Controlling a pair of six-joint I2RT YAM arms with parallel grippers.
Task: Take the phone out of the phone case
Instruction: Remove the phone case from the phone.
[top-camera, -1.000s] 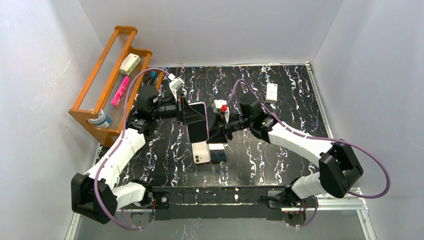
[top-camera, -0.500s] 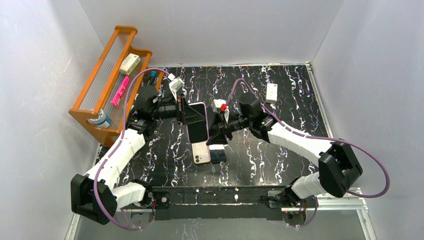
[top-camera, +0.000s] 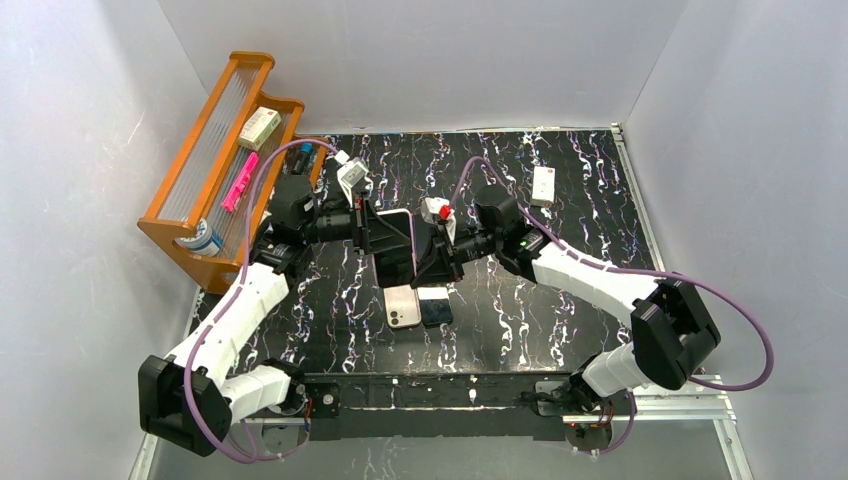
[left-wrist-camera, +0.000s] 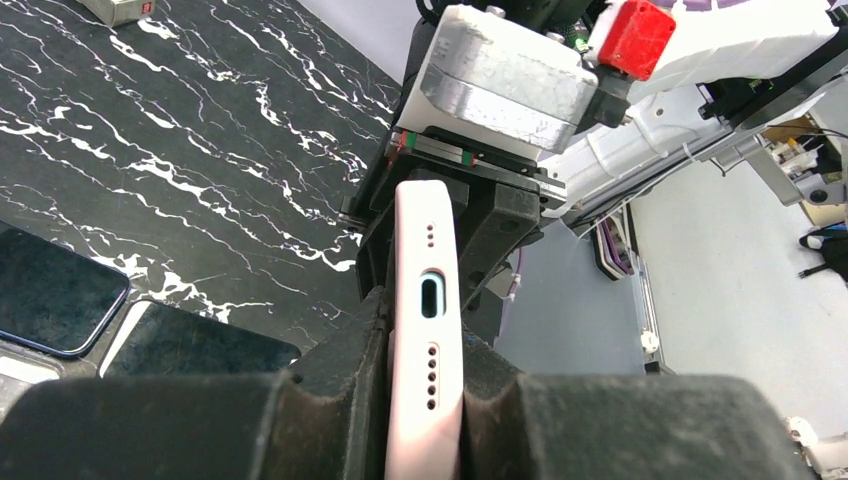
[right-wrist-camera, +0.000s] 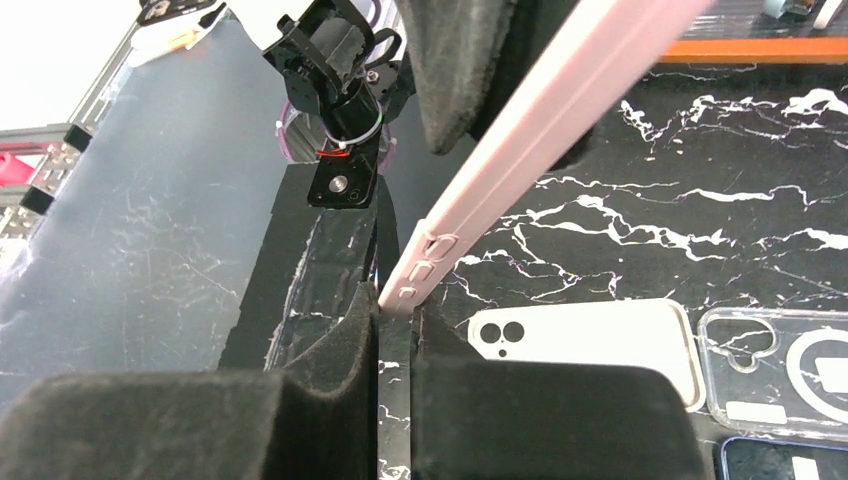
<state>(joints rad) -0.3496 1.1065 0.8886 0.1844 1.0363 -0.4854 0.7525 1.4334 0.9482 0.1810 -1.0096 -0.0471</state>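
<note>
A phone in a pink phone case (top-camera: 396, 245) hangs in the air over the middle of the table. My left gripper (top-camera: 368, 230) is shut on its left end. In the left wrist view the case's bottom edge (left-wrist-camera: 428, 300), with charging port and speaker holes, sits clamped between both pads of the left gripper (left-wrist-camera: 425, 400). My right gripper (top-camera: 430, 255) meets it from the right. In the right wrist view the case (right-wrist-camera: 520, 140) slants down into the right gripper (right-wrist-camera: 397, 318), whose fingertips pinch the corner by the side buttons. The phone's screen is mostly in view from above.
Below the held phone lie a cream case (right-wrist-camera: 590, 345) with two camera holes, a clear case (right-wrist-camera: 770, 375) and a dark phone (top-camera: 436, 310). An orange rack (top-camera: 215, 150) stands at the back left. A small white box (top-camera: 543, 185) lies at the back right.
The right gripper has slid slightly left onto the phone's right end and its jaws have closed on the case corner. The left gripper keeps its hold.
</note>
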